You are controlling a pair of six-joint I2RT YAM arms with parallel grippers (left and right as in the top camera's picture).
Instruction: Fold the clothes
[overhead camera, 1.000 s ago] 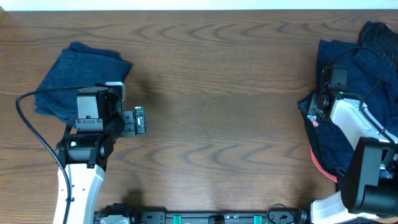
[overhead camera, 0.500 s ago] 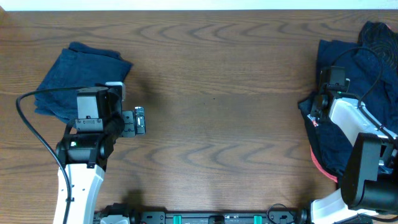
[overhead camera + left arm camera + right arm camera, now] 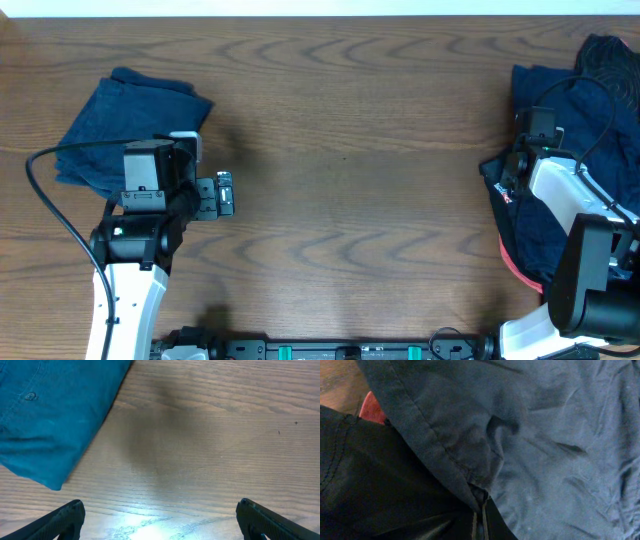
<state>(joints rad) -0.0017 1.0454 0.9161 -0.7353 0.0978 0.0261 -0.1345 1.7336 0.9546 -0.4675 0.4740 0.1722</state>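
A folded blue garment (image 3: 125,130) lies at the table's left; its corner (image 3: 50,410) shows in the left wrist view. My left gripper (image 3: 225,193) hovers to its right, open and with only bare wood under it (image 3: 160,520). At the right edge sits a crumpled pile of dark clothes (image 3: 590,110). My right gripper (image 3: 508,180) is at the pile's left edge. Up close its jaws (image 3: 481,520) are shut on the hem of a navy garment (image 3: 545,435), pinching a fold of cloth. A black garment (image 3: 380,475) lies under it.
A red item (image 3: 515,262) peeks out from beneath the pile's lower left edge, also visible as a red corner (image 3: 370,407). Brown wooden table (image 3: 350,150) spans between the two arms. A black cable (image 3: 590,120) loops over the pile.
The right gripper has closed on the navy hem at the pile's left edge. The left arm and the folded garment have not moved.
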